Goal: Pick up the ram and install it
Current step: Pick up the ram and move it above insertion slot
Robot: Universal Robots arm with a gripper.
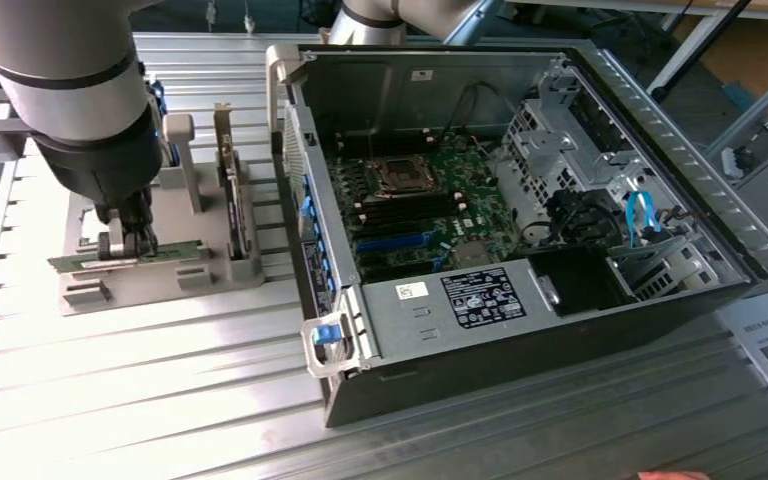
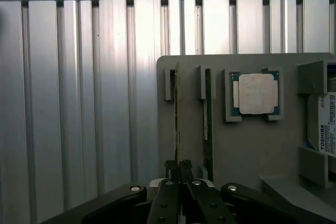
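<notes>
In the exterior view, the ram [image 1: 171,250] is hanging directly under the gripper [image 1: 128,243]. It is a slim green strip lifted clear of a grey moulded holder [image 1: 217,272], and its ends are sticking out to either side of the fingers. The arm [image 1: 71,90], a thick grey cylinder, is reaching straight down over it, above the ribbed aluminium table [image 1: 131,390]. The open computer case [image 1: 518,300] is sitting well apart from the gripper, toward the exterior view's right.

In the wrist view, the gripper [image 2: 178,172] is pinching its black fingers together on the ram [image 2: 176,114], which is held edge-up clear of its slot. A second stick [image 2: 207,119] is running parallel just beside the gripped one. A square silver processor chip [image 2: 256,93] is resting beyond that.
</notes>
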